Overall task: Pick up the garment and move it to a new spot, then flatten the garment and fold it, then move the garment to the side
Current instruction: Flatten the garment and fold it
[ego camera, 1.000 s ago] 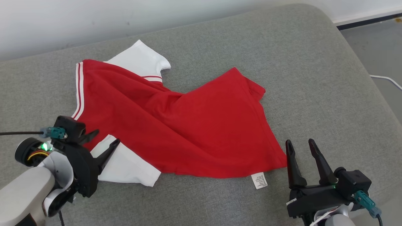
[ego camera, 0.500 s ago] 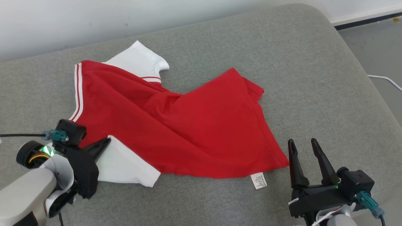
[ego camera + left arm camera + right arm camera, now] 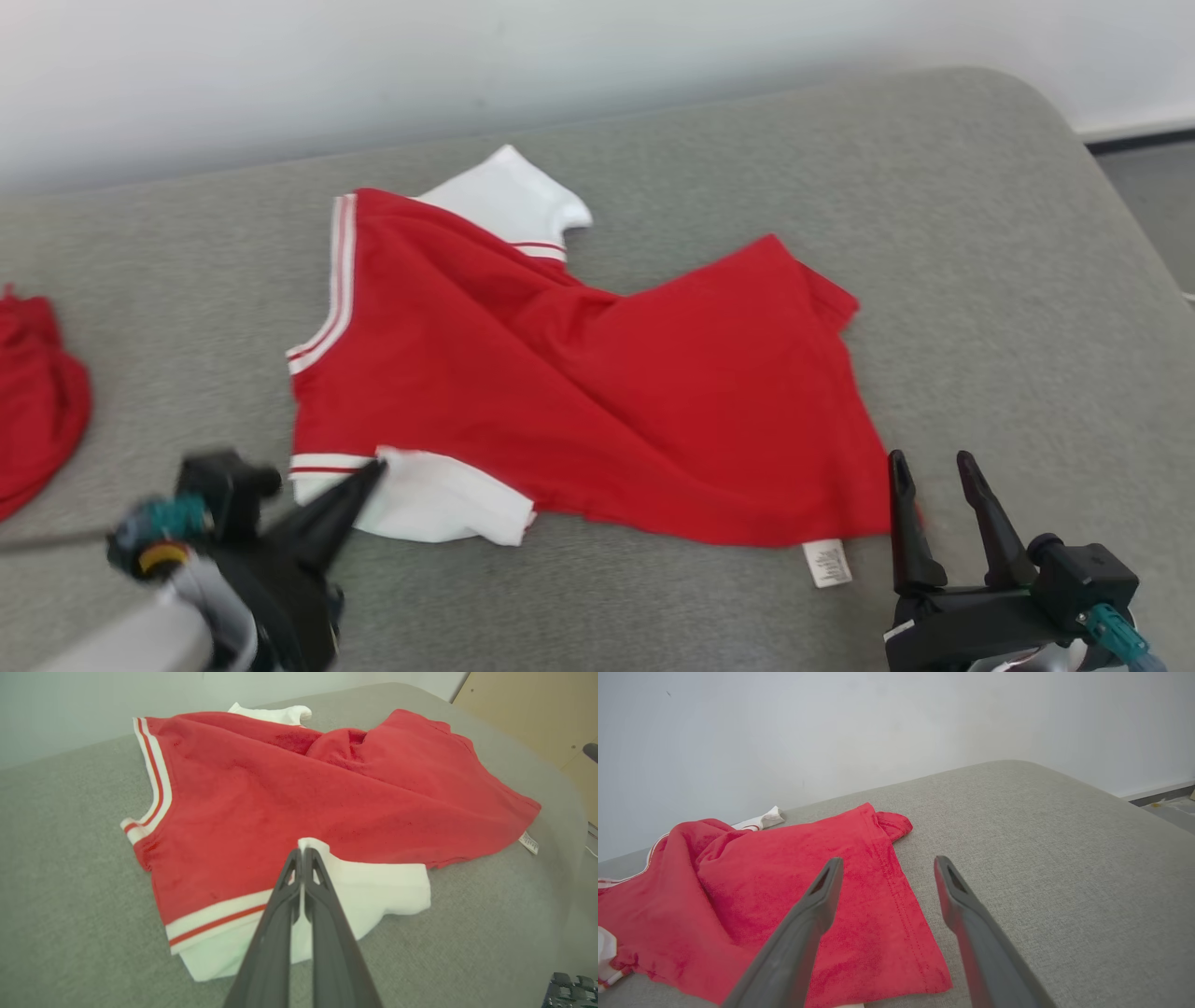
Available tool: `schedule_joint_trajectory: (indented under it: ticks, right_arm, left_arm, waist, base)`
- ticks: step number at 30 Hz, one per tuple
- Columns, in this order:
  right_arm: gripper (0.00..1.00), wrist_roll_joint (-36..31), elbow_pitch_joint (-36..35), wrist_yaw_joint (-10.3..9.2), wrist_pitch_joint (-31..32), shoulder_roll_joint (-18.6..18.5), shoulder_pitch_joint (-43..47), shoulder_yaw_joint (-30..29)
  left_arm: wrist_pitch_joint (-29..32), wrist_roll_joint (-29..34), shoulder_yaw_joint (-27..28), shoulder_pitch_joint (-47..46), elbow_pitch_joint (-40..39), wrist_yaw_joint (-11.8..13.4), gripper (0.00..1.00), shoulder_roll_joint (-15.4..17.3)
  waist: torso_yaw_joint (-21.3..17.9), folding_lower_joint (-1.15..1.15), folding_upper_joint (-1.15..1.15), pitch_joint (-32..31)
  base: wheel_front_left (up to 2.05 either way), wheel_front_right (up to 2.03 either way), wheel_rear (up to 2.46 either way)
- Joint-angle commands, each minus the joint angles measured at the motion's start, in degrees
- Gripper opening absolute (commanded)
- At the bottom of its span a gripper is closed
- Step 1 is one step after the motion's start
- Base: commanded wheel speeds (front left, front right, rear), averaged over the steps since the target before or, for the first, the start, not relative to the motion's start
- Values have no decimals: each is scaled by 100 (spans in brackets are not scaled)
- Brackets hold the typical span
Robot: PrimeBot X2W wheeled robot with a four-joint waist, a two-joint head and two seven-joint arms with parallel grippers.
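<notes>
1. Left gripper (image 3: 372, 467) is pinching the garment's (image 3: 597, 392) white sleeve (image 3: 439, 490), jaws clamped, at the garment's 7 o'clock.
2. Right gripper (image 3: 932, 457) is hovering with fingers spread, at 5 o'clock, just beside the hem corner.
3. Garment is lying rumpled on the grey cushion (image 3: 934, 233).

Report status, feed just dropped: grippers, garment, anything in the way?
Left gripper shut on garment at white sleeve; garment rumpled on cushion. Right gripper open, empty, by hem. Another red cloth far left, apart.

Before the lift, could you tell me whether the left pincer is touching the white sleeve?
Touching: the left wrist view shows the left pincer shut on the sleeve.
</notes>
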Motion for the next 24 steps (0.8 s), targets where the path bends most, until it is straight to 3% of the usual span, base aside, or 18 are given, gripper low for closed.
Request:
schedule_joint_trajectory:
  ticks: [1, 7, 12, 13, 14, 15, 21, 24]
  right_arm:
    - [100, -25, -21, -13, -2, -2, 53, -26]
    - [100, -111, -40, -13, -2, 0, 161, -133]
    - [100, -204, 14, -13, -2, -2, 161, -139]
    - [100, -231, 25, -13, -2, -2, 153, -127]
    - [100, -242, 33, -13, -2, -1, 146, -130]
    - [100, -260, 42, -13, -2, -2, 141, -124]
    - [100, -286, 63, -13, -2, -2, 192, -114]
    - [100, -294, 73, -13, -2, -1, 209, -113]
  left_arm:
    - [-78, -31, 9, 212, -125, 97, 0, 34]
    - [-323, -311, 93, 1209, -642, 568, 0, -61]
    - [-367, -355, 220, 1734, -405, 627, 0, -367]
    - [-372, -300, 240, 1774, -315, 616, 30, -421]
    - [-378, -246, 294, 1810, -216, 586, 95, -484]
    - [-381, -222, 404, 1853, -156, 573, 100, -579]
    - [-375, 250, 1308, 2238, 33, 462, 100, -889]
    - [-376, 645, 2009, 2472, -15, 530, 100, -1049]
  waist:
    - [301, 0, 0, -158]
    - [703, 0, 0, -202]
    - [964, 0, 0, -287]
    - [1005, 0, 0, -310]
    - [1040, 0, 0, -333]
    - [1074, 0, 0, -358]
    - [1164, 0, 0, -499]
    - [1168, 0, 0, -544]
  base:
    - [0, 0, 0]
    - [0, 0, 0]
    - [0, 0, 0]
    - [0, 0, 0]
    - [0, 0, 0]
    - [0, 0, 0]
    - [0, 0, 0]
    - [0, 0, 0]
